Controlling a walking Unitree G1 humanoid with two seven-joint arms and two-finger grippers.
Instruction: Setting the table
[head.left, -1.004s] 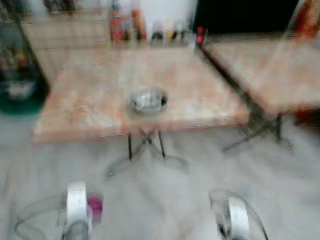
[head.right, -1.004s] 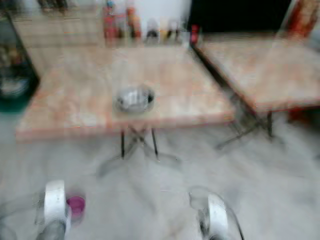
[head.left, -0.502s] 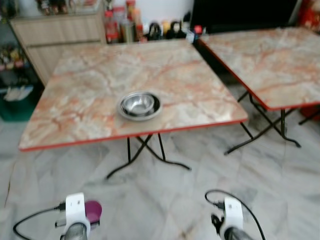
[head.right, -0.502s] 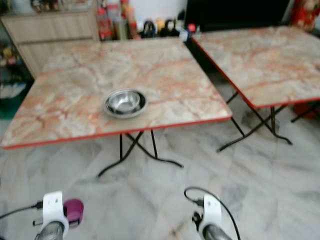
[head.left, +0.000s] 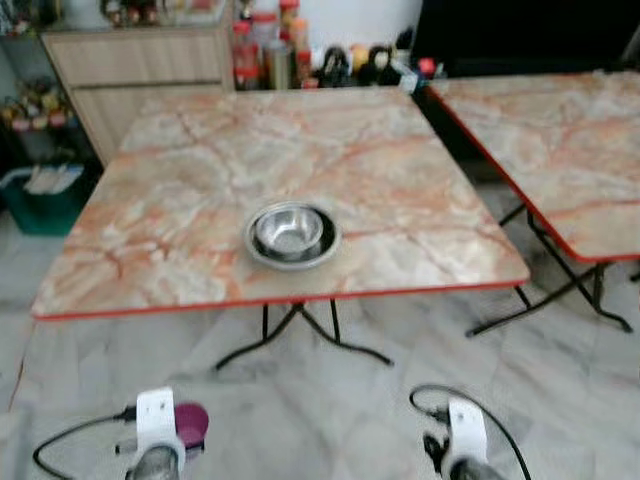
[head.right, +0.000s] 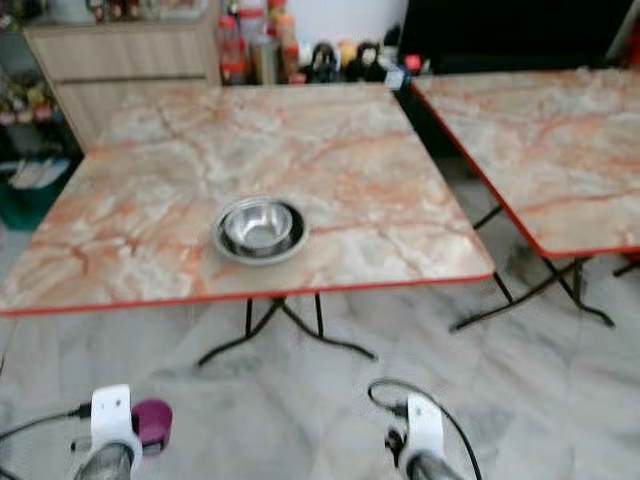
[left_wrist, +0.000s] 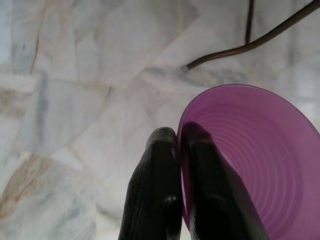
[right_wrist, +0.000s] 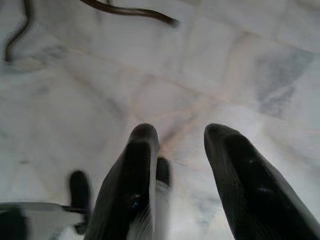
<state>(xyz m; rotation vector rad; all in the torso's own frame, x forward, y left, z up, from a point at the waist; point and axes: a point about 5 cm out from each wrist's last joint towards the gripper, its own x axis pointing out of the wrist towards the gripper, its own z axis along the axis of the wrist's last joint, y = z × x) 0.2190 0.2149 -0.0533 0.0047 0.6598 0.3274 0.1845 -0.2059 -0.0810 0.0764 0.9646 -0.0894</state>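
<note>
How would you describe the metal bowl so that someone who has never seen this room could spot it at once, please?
Find the nearer marble-patterned folding table with the red edge, straight ahead of the robot. Near the middle of its front edge sits the metal bowl, a shiny steel bowl resting in a slightly wider steel dish. Nothing else stands on that tabletop, and it is the only silvery round thing there.

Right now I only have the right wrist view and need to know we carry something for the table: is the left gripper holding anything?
Observer: Yes. The left gripper is shut on the rim of a purple cup, one finger inside and one outside.
Operator: And my right gripper?
Observer: The right gripper is open, with marble floor under it.
Operator: What is on the table ahead?
Observer: The near table carries a steel bowl on a metal plate, near its front edge.
</note>
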